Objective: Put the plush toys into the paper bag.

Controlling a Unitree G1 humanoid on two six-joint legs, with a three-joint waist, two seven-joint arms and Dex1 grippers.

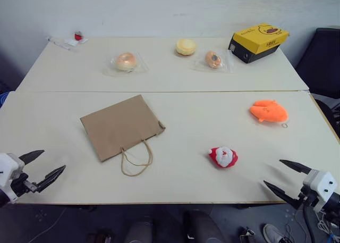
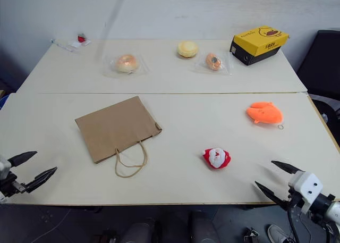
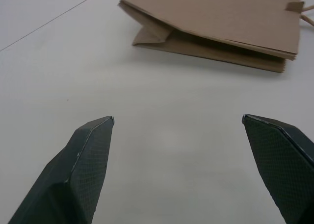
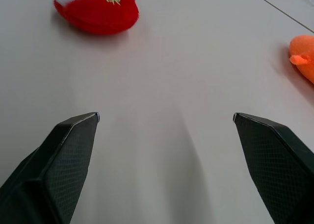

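Table (image 1: 175, 105): paper bag (image 1: 120, 126) flat, both plush toys (image 1: 223, 157) outside; left gripper (image 1: 43, 166), right gripper (image 1: 280, 176) spread wide, empty.

Left gripper (image 1: 47, 165) and right gripper (image 1: 280, 174) both hover low with jaws spread wide, nothing between them.

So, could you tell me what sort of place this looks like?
Probably a lab or office test area, not a home: two plain pale tables pushed together against a bare wall, a black chair at the side, and staged items such as a paper bag and wrapped pastries.
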